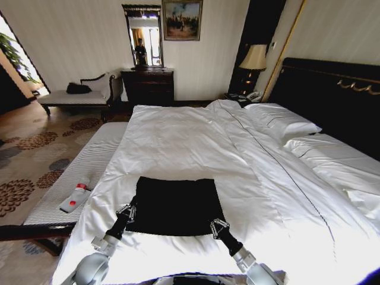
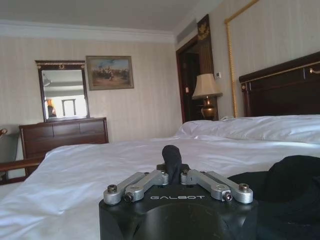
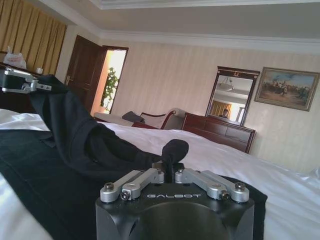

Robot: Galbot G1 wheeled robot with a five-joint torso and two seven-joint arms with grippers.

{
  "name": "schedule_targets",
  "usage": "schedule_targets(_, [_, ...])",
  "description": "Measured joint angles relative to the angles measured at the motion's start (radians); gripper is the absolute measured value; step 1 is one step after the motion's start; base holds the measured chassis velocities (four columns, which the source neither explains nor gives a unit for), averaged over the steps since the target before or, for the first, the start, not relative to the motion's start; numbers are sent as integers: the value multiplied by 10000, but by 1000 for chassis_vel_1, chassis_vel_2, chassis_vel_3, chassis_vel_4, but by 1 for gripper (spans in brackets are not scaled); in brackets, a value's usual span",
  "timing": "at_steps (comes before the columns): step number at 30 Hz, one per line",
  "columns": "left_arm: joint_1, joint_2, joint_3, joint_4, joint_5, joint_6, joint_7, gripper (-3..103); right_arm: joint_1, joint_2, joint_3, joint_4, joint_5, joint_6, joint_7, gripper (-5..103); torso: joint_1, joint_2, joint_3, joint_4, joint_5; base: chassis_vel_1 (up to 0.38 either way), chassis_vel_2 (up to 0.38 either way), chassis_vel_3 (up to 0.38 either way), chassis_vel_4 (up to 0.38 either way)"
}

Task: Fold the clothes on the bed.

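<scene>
The clothes (image 1: pixel 175 205), one black garment, lie as a flat dark rectangle on the white bed (image 1: pixel 190 136) near its front edge. My left gripper (image 1: pixel 126 211) holds the near left corner. My right gripper (image 1: pixel 217 226) holds the near right corner. In the left wrist view the left gripper (image 2: pixel 172 170) is shut with a nub of black cloth pinched between its fingers. In the right wrist view the right gripper (image 3: pixel 171 167) is shut on a fold of the clothes (image 3: pixel 75 135). That fold rises in a draped band up to the left gripper (image 3: pixel 17 82).
A striped bench (image 1: pixel 77 172) runs along the bed's left side with a white and red bottle (image 1: pixel 75 198) on it. Pillows (image 1: pixel 282 122) and the dark headboard (image 1: pixel 332 89) lie to the right. A dresser (image 1: pixel 148 86) and lamp (image 1: pixel 254 59) stand at the far wall.
</scene>
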Motion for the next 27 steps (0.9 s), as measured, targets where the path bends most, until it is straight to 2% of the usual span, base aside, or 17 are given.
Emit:
schedule_targets(1, [56, 18, -47, 11, 118, -42, 95, 11, -12, 9, -33, -16, -63, 31, -7, 10, 0, 0, 1, 0, 0, 0, 0, 0, 0])
schedule_targets(4, [237, 36, -158, 11, 395, -147, 350, 17, -37, 11, -83, -22, -140, 72, -33, 15, 0, 0, 0, 0, 0, 0, 0, 0, 0])
schedule_targets(6, [593, 13, -320, -73, 653, -289, 597, 28, -113, 6, -90, 36, -160, 102, -47, 26, 0, 0, 0, 2, 0, 0, 0, 0, 0])
schedule_targets(7, [593, 13, -320, -73, 653, -289, 597, 28, -113, 6, -90, 36, -160, 102, -47, 26, 0, 0, 0, 2, 0, 0, 0, 0, 0])
schedule_targets(10, [1164, -87, -604, -253, 870, -581, 864, 44, -421, -22, 134, 217, -125, 273, -243, 42, 0, 0, 0, 3, -1, 0, 0, 0, 0])
schedule_targets(12, [1292, -107, -680, -307, 875, -623, 918, 44, -527, -24, 205, 259, -81, 338, -366, 42, 0, 0, 0, 2, -1, 0, 0, 0, 0])
schedule_targets(13, [1584, -165, -882, -460, 791, -675, 1056, 55, -762, -26, 383, 352, 54, 499, -711, 53, 0, 0, 0, 2, 0, 0, 0, 0, 0])
schedule_targets(14, [1740, -198, -1020, -554, 679, -684, 1140, 60, -921, -25, 496, 436, 122, 572, -901, 58, 0, 0, 0, 1, -1, 0, 0, 0, 0])
schedule_targets(16, [1903, -238, -1204, -660, 489, -683, 1228, 60, -1059, -21, 582, 528, 176, 613, -1016, 58, -1, 1, 0, 1, -1, 0, 0, 0, 0])
schedule_targets(18, [2073, -353, -1652, -807, -45, -565, 1348, 72, -1191, -42, 698, 876, 449, 486, -900, 70, -2, 0, -1, 1, 1, 0, 0, 0, 0])
schedule_targets(19, [2073, -353, -1652, -807, -45, -565, 1348, 72, -1191, -42, 698, 876, 449, 486, -900, 70, -2, 0, -1, 1, 1, 0, 0, 0, 0])
schedule_targets(21, [1980, -409, -1882, -822, -421, -337, 1344, 82, -1142, -98, 722, 1230, 678, -161, -307, 80, -1, 1, 0, 2, 0, 0, 0, 0, 0])
schedule_targets(22, [1731, -427, -1993, -823, -725, -86, 1229, 88, -950, -189, 694, 1646, 1092, -1160, 470, 85, -1, 0, 0, 2, 0, 0, 0, 0, 0])
schedule_targets(23, [1731, -427, -1993, -823, -725, -86, 1229, 88, -950, -189, 694, 1646, 1092, -1160, 470, 85, -1, 0, 0, 2, 0, 0, 0, 0, 0])
schedule_targets(24, [1405, -411, -2002, -818, -947, 155, 1081, 93, -648, -313, 605, 1995, 1550, -2020, 1297, 91, -1, 1, 0, 2, -1, 0, 0, 0, 0])
schedule_targets(26, [580, -254, -1779, -722, -1397, 664, 752, 99, 126, -592, 565, 2352, 2634, -3139, 2275, 99, 0, 0, 1, 2, 1, 0, 0, 0, 0])
schedule_targets(27, [580, -254, -1779, -722, -1397, 664, 752, 99, 126, -592, 565, 2352, 2634, -3139, 2275, 99, 0, 0, 1, 2, 1, 0, 0, 0, 0])
